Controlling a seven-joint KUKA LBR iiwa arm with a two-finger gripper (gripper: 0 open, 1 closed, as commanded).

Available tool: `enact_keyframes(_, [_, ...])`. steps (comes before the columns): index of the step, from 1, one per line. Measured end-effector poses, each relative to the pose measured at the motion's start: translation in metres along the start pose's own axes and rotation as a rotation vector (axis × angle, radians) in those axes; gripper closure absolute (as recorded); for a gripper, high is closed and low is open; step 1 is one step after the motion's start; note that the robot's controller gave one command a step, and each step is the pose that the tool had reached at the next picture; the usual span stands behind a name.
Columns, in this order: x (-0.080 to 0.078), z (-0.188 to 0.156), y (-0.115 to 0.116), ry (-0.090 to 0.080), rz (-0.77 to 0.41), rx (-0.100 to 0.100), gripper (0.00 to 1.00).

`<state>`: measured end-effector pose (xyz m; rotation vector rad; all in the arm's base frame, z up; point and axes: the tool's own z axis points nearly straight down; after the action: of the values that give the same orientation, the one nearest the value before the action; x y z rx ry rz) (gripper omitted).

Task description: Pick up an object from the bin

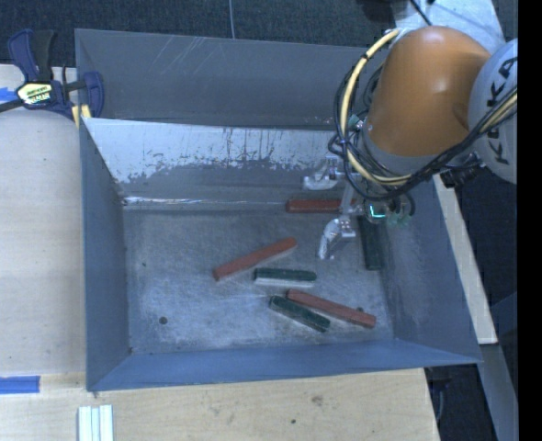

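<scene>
Camera view.

Item: tool (355, 243), at 3 o'clock on the floor of the bin (106, 246). Its fingers are spread with the short red-brown bar between them, and the tips hang low over the floor.

Nearest:
- Short red-brown bar (312, 206), flat along the back wall, between the tool's fingers.
- Dark green bar (285, 275), near, at 8 o'clock from the tool.

Further:
- Long red-brown bar (254, 258), tilted, at bin centre.
- Red bar (332, 309) and second green bar (299, 314), touching, at 5 o'clock.

Handling, as judged: the short red-brown bar is straddled. That bar looks the best candidate, with a finger along each long side. Set the fingers across its narrow width, centre them over its middle, and reach the floor before closing. The wall-side bar leaves little room for the finger behind it.
</scene>
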<state>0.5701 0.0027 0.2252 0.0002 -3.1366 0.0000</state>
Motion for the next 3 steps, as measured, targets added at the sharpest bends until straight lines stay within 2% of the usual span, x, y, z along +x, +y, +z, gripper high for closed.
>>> enact_keyframes(1, [-0.002, -0.005, 0.0, -0.009, 0.0, 0.0, 0.0])
enact_keyframes(2, [0.002, 0.042, -0.002, -0.014, 0.065, -0.001, 0.0])
enact_keyframes(3, [-0.016, 0.141, 0.013, -0.022, 0.037, 0.0, 1.0])
